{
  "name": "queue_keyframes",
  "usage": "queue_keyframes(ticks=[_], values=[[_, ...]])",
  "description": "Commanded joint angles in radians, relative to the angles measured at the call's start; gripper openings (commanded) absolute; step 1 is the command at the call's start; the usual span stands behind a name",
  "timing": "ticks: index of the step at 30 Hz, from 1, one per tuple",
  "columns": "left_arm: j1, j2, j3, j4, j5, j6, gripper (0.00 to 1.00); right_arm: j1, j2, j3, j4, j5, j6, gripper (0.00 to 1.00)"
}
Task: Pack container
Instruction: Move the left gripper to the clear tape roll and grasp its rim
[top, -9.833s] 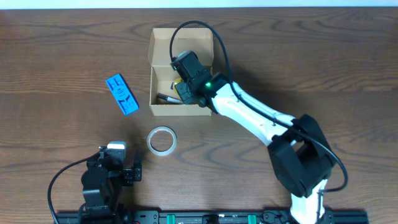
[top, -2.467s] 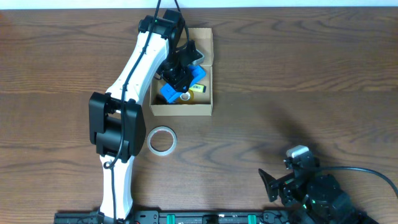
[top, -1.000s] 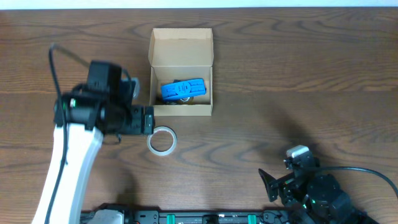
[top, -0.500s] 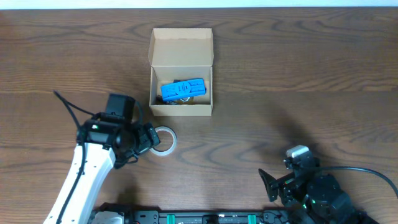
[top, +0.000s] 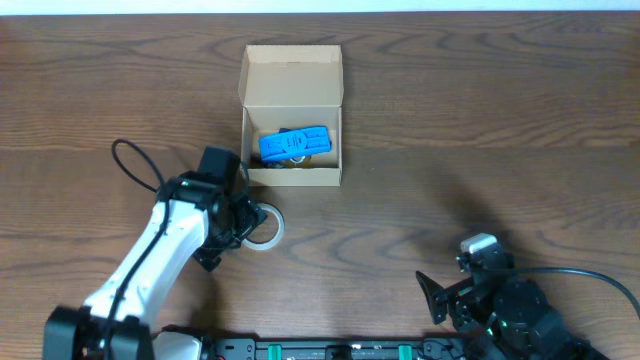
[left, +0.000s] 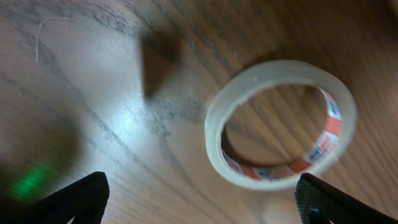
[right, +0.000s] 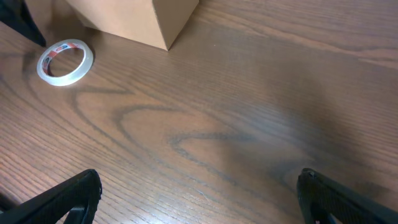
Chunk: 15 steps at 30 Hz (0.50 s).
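Cardboard container (top: 292, 78) sits open at the far middle of the wooden table (top: 470, 130), its flap lid folded back away from the robot. A bright blue packet (top: 293, 144) lies tilted inside, on top of a few small dark and yellowish items that are too covered to identify.

The left gripper (top: 244, 221) hangs low over the table just in front of the box's near left corner, at the end of a white arm (top: 150, 268) that reaches up from the lower left edge. Its fingers are spread wide and have hold of nothing. A roll of clear tape (top: 279, 230) lies flat on the wood at the fingertips, near the box's front wall but apart from it.

In the left wrist view, the two dark fingertips show only at the bottom corners, and the left gripper (left: 202, 198) faces the tape roll (left: 213, 127), which rests on the table ahead of the gap, slightly to the right; an orange-red label lines the ring's inner core. Whether a finger touches the ring cannot be told.

The right gripper (top: 441, 299) rests at the lower right, well away from the box, fingers parted wide and empty. Its wrist camera looks across bare wood from the right gripper (right: 199, 194) toward the tape roll (right: 62, 80) and the container (right: 134, 22).
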<state>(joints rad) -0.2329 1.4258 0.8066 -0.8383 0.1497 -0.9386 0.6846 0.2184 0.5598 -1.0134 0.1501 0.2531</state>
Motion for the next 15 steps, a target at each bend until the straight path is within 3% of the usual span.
queue_keyframes(ticks=[1, 15], values=[[-0.004, 0.049, -0.008, 0.015, -0.021, -0.028, 0.96, -0.003, -0.004, 0.002, -0.002, 0.003, 0.012, 0.99], [-0.004, 0.184, -0.009, 0.078, -0.026, -0.054, 0.96, -0.003, -0.004, 0.002, -0.002, 0.003, 0.012, 0.99]])
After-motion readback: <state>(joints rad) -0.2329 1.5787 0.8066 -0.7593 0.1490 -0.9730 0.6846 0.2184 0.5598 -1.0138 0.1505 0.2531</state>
